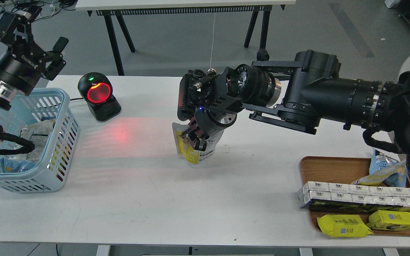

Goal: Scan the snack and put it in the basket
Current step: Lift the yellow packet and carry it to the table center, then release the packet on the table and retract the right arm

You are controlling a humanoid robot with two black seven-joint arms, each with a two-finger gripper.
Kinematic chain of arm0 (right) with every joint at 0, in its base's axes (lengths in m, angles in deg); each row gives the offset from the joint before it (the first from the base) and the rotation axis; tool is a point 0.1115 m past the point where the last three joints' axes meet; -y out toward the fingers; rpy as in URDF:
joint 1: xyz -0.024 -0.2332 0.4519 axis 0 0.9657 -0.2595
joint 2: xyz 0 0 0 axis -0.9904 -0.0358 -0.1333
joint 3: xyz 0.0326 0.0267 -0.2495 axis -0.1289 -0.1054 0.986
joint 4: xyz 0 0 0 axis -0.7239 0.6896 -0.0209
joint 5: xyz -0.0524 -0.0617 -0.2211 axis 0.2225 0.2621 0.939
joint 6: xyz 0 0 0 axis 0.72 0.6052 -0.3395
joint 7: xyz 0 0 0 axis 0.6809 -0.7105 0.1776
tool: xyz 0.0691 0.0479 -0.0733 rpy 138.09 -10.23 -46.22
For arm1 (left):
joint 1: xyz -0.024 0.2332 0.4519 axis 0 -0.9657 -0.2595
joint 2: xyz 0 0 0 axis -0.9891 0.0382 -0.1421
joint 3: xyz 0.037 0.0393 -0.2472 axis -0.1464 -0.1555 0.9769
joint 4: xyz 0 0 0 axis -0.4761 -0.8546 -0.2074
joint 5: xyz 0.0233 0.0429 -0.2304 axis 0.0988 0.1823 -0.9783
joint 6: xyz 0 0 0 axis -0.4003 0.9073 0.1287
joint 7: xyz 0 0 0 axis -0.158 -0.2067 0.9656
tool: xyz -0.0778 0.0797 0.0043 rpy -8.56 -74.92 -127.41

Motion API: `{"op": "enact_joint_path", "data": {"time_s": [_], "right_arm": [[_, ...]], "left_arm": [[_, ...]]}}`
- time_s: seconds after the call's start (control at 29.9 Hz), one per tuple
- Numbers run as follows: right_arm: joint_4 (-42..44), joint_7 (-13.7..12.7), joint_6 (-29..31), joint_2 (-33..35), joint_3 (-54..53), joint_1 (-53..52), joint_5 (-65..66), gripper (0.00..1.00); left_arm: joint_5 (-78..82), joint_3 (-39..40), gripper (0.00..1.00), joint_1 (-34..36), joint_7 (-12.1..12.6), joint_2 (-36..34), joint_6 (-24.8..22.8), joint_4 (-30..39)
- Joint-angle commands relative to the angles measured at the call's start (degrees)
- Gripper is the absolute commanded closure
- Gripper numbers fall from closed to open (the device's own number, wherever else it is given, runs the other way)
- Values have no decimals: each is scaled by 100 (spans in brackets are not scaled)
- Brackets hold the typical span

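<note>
My right gripper [195, 138] is shut on the snack [190, 149], a white-and-yellow pouch, and holds it upright just above the middle of the white table. It hangs to the right of the black scanner [98, 96], whose window glows red and throws a red patch on the table. The light blue basket [57, 142] stands at the table's left edge with several packs inside. My left gripper [50, 53] is open and empty, raised above the basket's far side.
A brown wooden tray [327, 169] at the front right holds a row of silver cartons [361, 195], two bright-yellow packs [343, 225] and a blue-and-yellow bag [386, 169]. Another table's black legs stand behind.
</note>
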Motion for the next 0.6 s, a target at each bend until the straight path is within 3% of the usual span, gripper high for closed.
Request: {"op": "enact_joint_path", "data": {"time_s": [0.0, 0.07, 0.1, 0.13, 0.17, 0.2, 0.57], "right_arm": [[-11, 0, 7, 0, -3, -19, -109, 100], [-11, 0, 7, 0, -3, -2, -118, 97], [-20, 0, -1, 0, -46, 7, -126, 85], [-37, 0, -19, 0, -73, 33, -152, 55], [-38, 0, 7, 0, -64, 42, -214, 18], [-38, 0, 7, 0, -82, 77, -310, 0], [330, 0, 147, 0, -898, 16, -846, 1]], "left_arm": [[0, 0, 0, 8, 0, 18, 0, 0], [0, 0, 0, 8, 0, 18, 0, 0], [0, 0, 0, 8, 0, 18, 0, 0], [0, 0, 0, 8, 0, 18, 0, 0], [0, 0, 0, 8, 0, 18, 0, 0], [0, 0, 0, 8, 0, 18, 0, 0], [0, 70, 0, 244, 0, 0, 0, -17]]}}
